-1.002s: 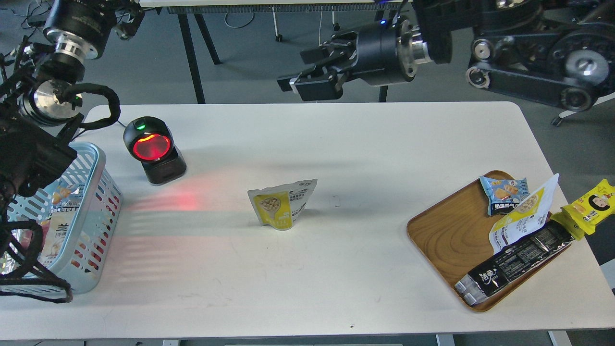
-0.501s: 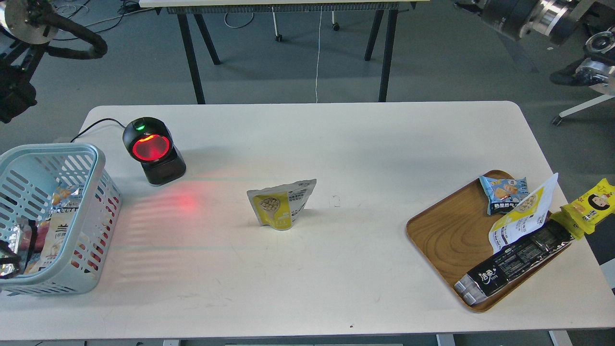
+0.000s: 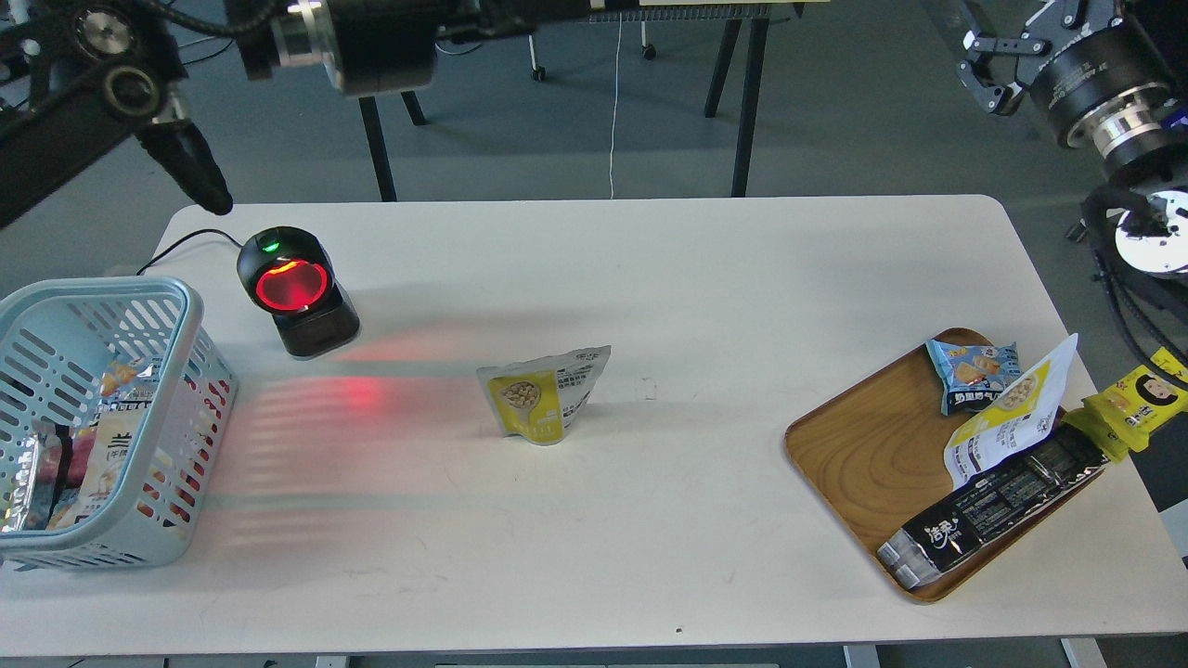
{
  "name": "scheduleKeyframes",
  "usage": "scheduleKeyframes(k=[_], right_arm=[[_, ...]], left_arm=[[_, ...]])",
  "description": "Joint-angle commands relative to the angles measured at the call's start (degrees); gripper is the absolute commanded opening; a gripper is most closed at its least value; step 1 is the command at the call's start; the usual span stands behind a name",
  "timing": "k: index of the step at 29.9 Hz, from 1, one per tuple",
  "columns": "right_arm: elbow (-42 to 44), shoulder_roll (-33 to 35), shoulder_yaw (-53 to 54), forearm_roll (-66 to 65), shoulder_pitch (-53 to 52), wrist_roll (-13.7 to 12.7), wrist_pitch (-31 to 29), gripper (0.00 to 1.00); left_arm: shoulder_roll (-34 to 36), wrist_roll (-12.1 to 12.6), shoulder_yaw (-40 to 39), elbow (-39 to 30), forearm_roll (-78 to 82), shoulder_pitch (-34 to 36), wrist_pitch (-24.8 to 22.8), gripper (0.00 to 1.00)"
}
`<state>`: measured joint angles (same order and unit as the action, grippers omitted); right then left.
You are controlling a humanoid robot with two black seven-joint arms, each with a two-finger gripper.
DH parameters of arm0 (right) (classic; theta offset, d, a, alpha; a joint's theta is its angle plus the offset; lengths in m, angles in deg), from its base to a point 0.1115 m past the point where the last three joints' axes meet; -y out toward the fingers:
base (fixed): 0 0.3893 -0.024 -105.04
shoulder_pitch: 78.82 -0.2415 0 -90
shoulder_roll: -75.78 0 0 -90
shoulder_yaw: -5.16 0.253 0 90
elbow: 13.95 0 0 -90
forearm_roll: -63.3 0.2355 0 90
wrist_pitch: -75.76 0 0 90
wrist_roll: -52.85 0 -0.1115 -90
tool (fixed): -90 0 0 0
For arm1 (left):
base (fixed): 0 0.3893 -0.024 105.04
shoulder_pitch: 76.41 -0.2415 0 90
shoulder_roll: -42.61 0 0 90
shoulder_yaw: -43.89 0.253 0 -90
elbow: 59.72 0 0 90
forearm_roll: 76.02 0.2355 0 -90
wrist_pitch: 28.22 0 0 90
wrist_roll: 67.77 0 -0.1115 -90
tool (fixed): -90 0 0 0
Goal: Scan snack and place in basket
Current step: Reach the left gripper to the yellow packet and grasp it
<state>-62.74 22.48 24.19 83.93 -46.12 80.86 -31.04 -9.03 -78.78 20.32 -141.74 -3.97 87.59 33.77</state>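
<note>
The white table fills most of the head view, below both arms. The right gripper hangs high at the top right, beyond the table's far right corner; its black fingers show only partly at the frame edge, so whether it is open or closed cannot be told. It holds nothing that can be seen. The left arm crosses the top left, and its far end reaches the top middle, where the left gripper is in sight.

The basket, light blue with slotted sides, sits far to the left of the right gripper and well below it, at the table's left edge, with several packets inside. The wooden tray lies below the right gripper, near the right edge, carrying a long black packet, a mostly white pouch and a small blue packet. A yellow packet lies just beside the tray, at the table's right edge.

The scanner, its window glowing red, stands just beside the basket. The snack stands upright mid-table, well apart from the right gripper, down and to its left, between scanner and tray.
</note>
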Motion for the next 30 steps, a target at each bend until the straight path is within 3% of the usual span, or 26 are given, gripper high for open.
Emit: scheduleKeyframes(k=[1,10,19,23,26,30], right_arm=[[1.5,-4.25,6.89,1.52,7.09,-0.01,-2.79,0.99],[2.03,-8.4,11.21,1.52,11.16,-0.01,-2.88,0.99],[2.03,-8.22,11.74,1.43,11.15,-0.01,-3.06,0.99],[2.03,-8.22,11.65,1.43,11.15,-0.01,-2.97,0.99],[2.03,-8.22,11.65,1.43,11.15,-0.01,-3.06,0.99],[2.12,-8.22,11.65,1.34,11.07,-0.01,-3.23,0.99]], left_arm=[[-1.17,0.03,4.82,-4.8,14.21,-0.78,0.01,0.85],[-1.09,0.02,8.62,-9.82,43.86,-12.47,0.01,0.86],[-1.44,0.2,9.41,-9.12,52.95,-19.24,0.01,0.85],[-1.88,0.02,9.41,-5.7,52.95,-20.65,0.01,0.85],[-3.37,-0.15,9.41,-4.38,52.95,-20.56,0.01,0.76],[-3.73,-2.34,9.5,-4.37,52.95,-20.65,0.01,0.39]])
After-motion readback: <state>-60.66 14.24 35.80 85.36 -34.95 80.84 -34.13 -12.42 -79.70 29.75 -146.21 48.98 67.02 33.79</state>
